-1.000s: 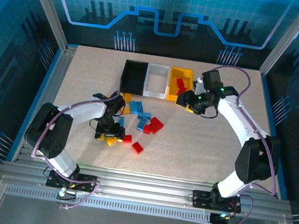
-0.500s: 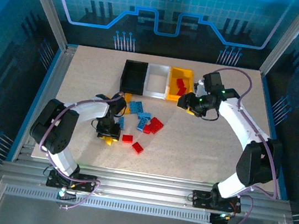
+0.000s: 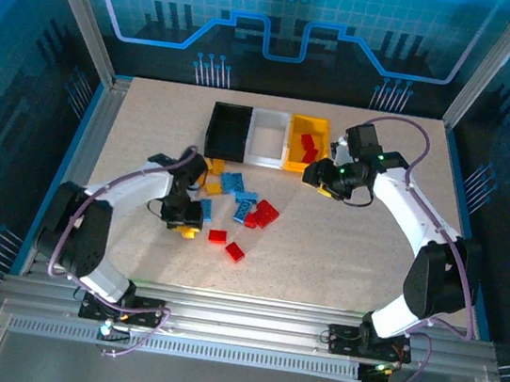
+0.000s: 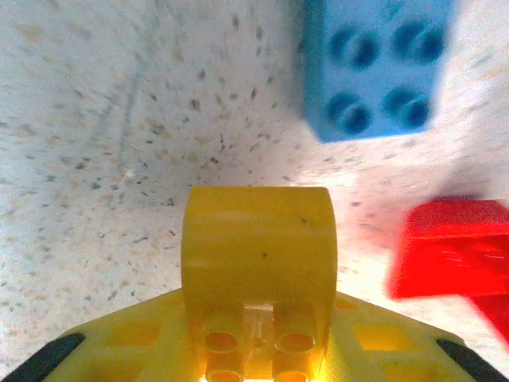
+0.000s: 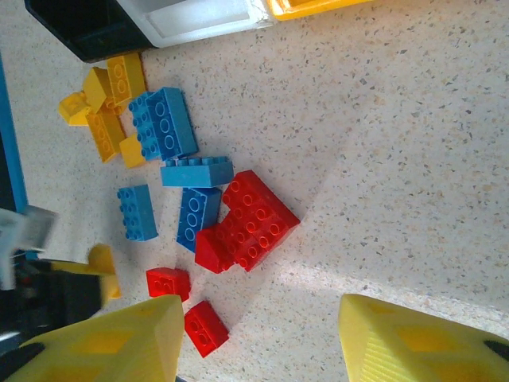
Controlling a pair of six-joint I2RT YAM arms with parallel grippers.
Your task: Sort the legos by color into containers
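A speckled beige tabletop (image 3: 369, 255) lies inside a blue-lit enclosure, and at its far middle stands the row of three joined square open-top plastic bins: black bin (image 3: 212, 128), white bin (image 3: 264, 160), yellow bin (image 3: 298, 168). Two small red studded bricks (image 3: 309, 147) already lie in the yellow bin. Nearer the arms than the bins is a loose scatter of blue, red and yellow-orange bricks (image 3: 243, 205). The left gripper (image 3: 186, 223) sits at the scatter's left edge, towards the black-bin end of the row, its fingers closed on a small yellow plastic brick (image 4: 256, 255). The brick's long axis seems to run out along the fingers, with a blue brick (image 4: 374, 68) and a red brick (image 4: 453, 247) on the table just past it. The right gripper (image 5: 254, 338) hovers just on the near side of the yellow bin, its fingers spread wide and holding nothing. For the held brick, the row lies farther up the table and slightly right, the black bin nearest. With red in the yellow bin, which of the other two bins takes yellow bricks cannot be told.
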